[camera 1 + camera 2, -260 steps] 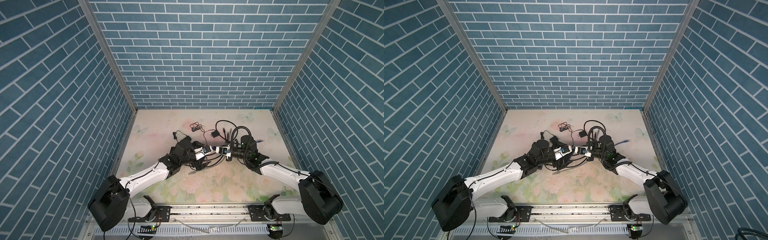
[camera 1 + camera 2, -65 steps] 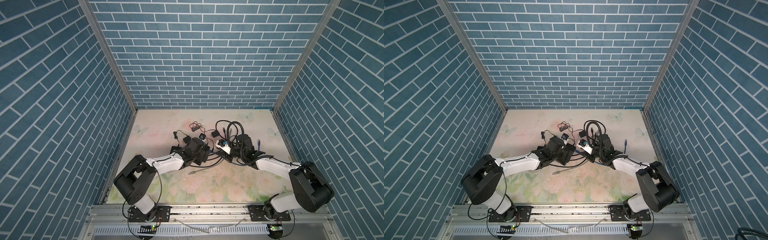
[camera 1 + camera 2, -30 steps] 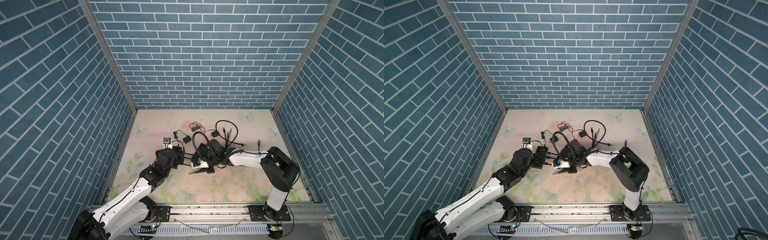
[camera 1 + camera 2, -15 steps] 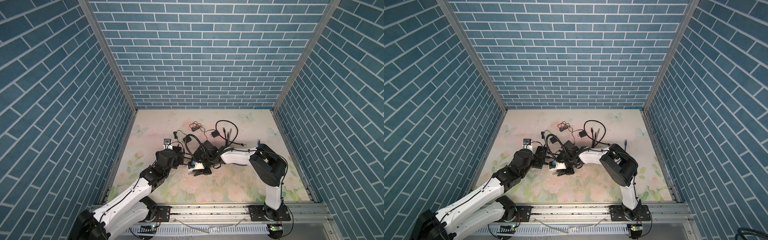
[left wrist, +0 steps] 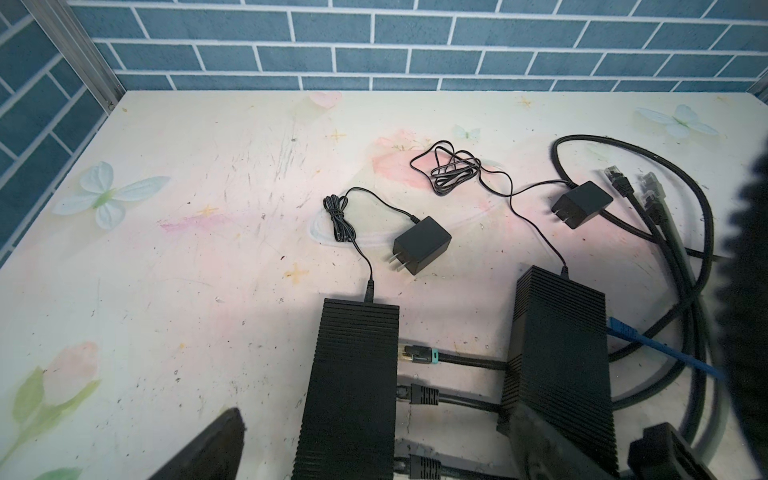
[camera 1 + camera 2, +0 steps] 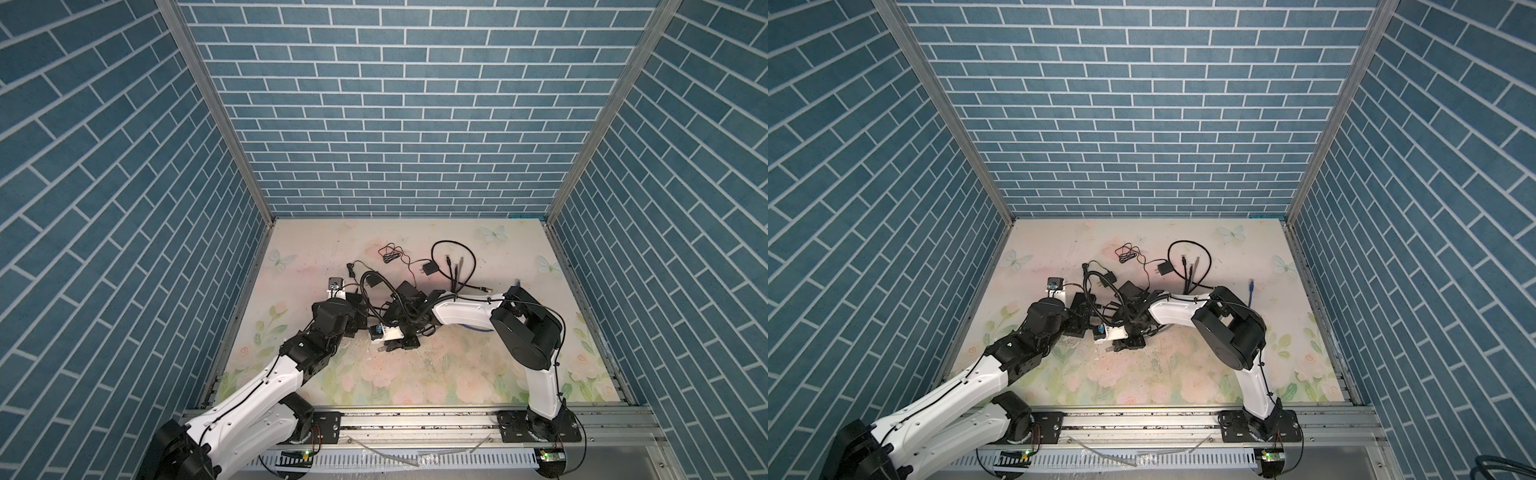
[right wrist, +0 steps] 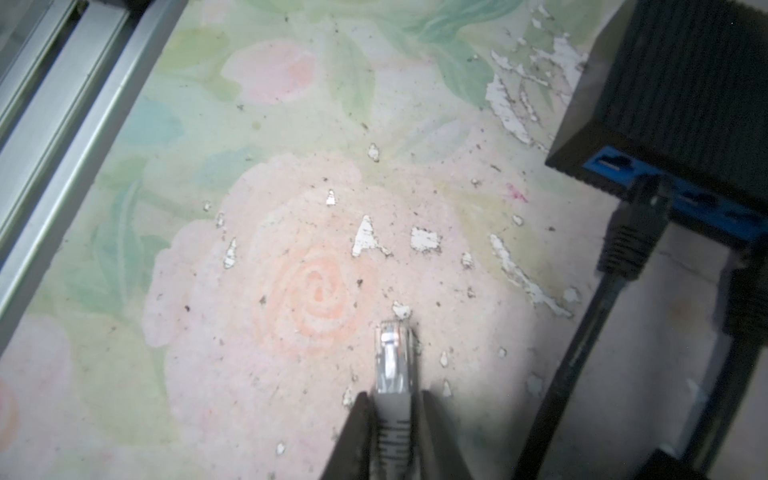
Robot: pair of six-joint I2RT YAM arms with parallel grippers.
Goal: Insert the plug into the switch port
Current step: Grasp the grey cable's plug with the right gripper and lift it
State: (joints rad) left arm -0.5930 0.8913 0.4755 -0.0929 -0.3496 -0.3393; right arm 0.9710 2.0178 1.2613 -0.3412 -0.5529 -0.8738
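So over on the left, the left gripper (image 5: 374, 424) is hanging wide open, its fingers (image 5: 208, 446) straddling the black switch (image 5: 353, 374) without touching it. That switch is lying flat on the floral table (image 6: 457, 374) with three plugs (image 5: 422, 395) lined up against its port side. Just beside it a second black box (image 5: 557, 353) is lying, with a blue cable (image 5: 665, 349) running off its far side. Moving to the middle, the right gripper (image 7: 395, 411) is reaching across and pinching the grey plug (image 7: 392, 357) by its boot, jaws closed on it, with the clear tip sticking out just over the tabletop. The plug is sitting near a blue port strip (image 7: 615, 166) but apart from it and not in any port, while a black plug (image 7: 636, 232) is sitting in that strip. We're honestly not sure which box that strip belongs to, since the wrist view is too tight. Further right, a black cable loop (image 6: 453, 253) is lying toward the back wall.
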